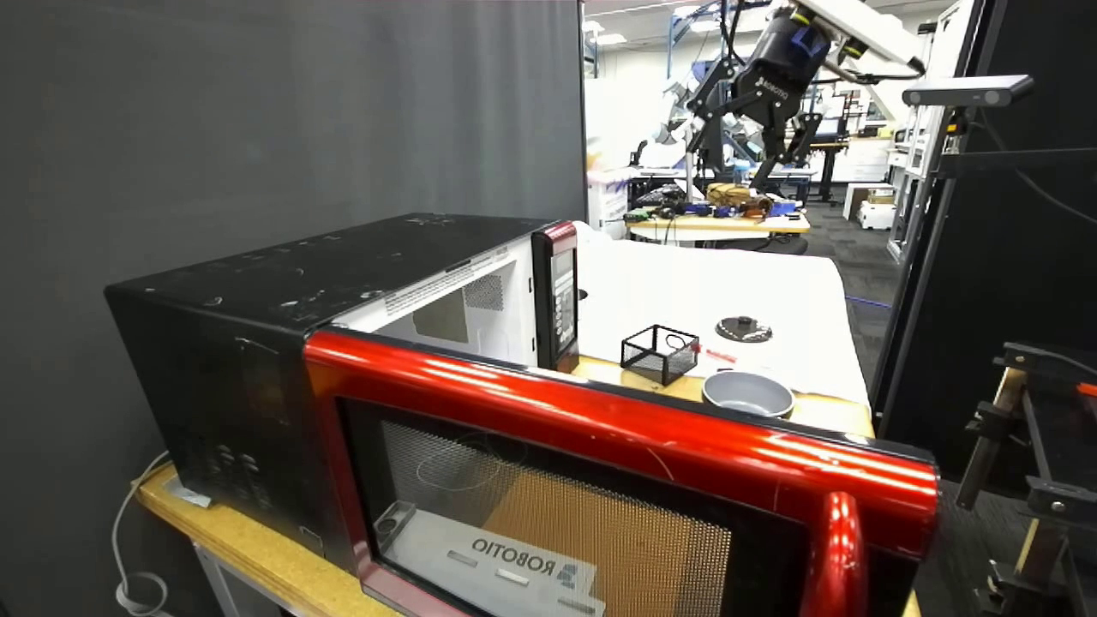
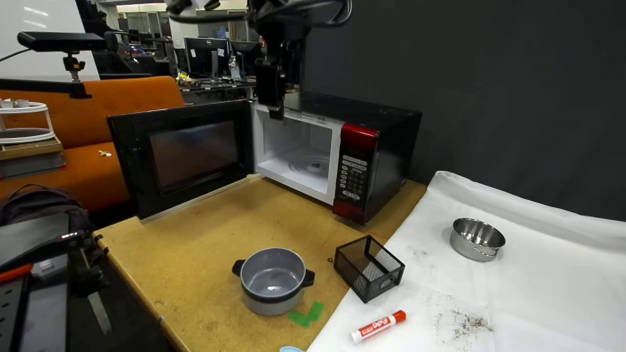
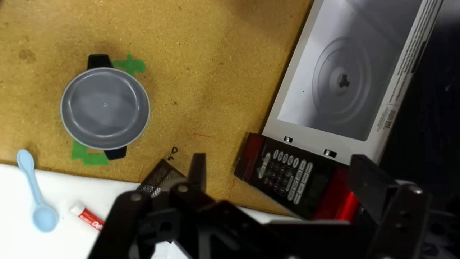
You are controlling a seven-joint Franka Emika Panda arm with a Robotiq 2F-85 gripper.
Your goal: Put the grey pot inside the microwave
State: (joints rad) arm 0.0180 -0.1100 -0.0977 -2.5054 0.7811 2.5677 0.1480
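The grey pot sits upright on the wooden tabletop, with two black handles. It looks empty in the wrist view. In an exterior view the pot shows behind the microwave door. The microwave stands with its door swung wide open. Its pale interior shows a bare floor; it also shows in the wrist view and in an exterior view. My gripper is open and empty, high above the table and apart from the pot. In an exterior view the gripper hangs well above the table.
A black wire-mesh box stands between the pot and the microwave's panel side. A steel pan, a red marker, a blue spoon and a dark lid lie on the white sheet. The open door projects over the table's edge side.
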